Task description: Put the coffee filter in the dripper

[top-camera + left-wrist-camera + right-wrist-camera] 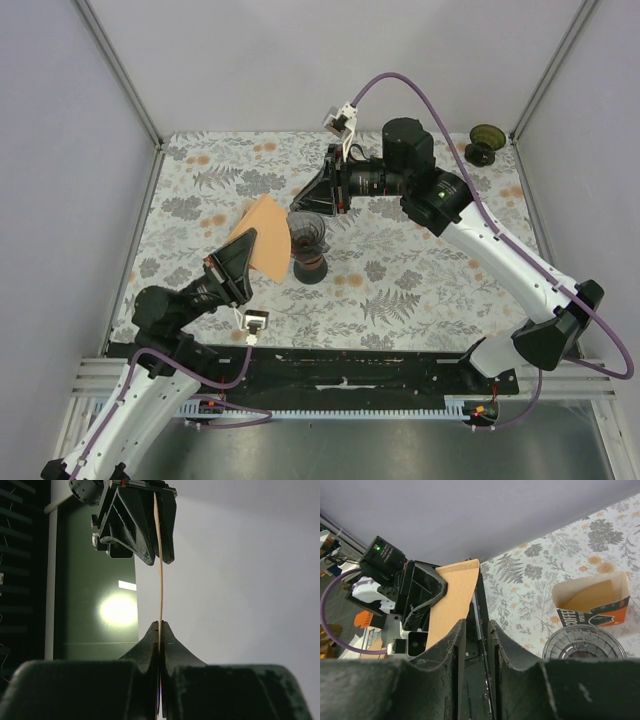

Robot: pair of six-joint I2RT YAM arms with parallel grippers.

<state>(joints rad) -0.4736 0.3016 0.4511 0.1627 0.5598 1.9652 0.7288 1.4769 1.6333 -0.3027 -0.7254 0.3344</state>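
The coffee filter [268,232], a flat tan paper, is held up by its lower edge, with my left gripper [247,243] shut on it. Edge-on in the left wrist view, the filter [160,587] rises from my shut left gripper [160,626] up in front of the right gripper's fingers [167,535]. My right gripper [476,622] shows a narrow gap with no paper in it; the filter [452,597] lies just behind its left finger. The dripper [306,230], dark glass on a stand, is right beside the filter and below my right gripper [303,203].
An open box of coffee filters [592,604] lies on the floral tablecloth [420,290] left of the dripper [583,643]. A second dark dripper-like cup [486,143] stands at the back right corner. Metal frame posts border the table.
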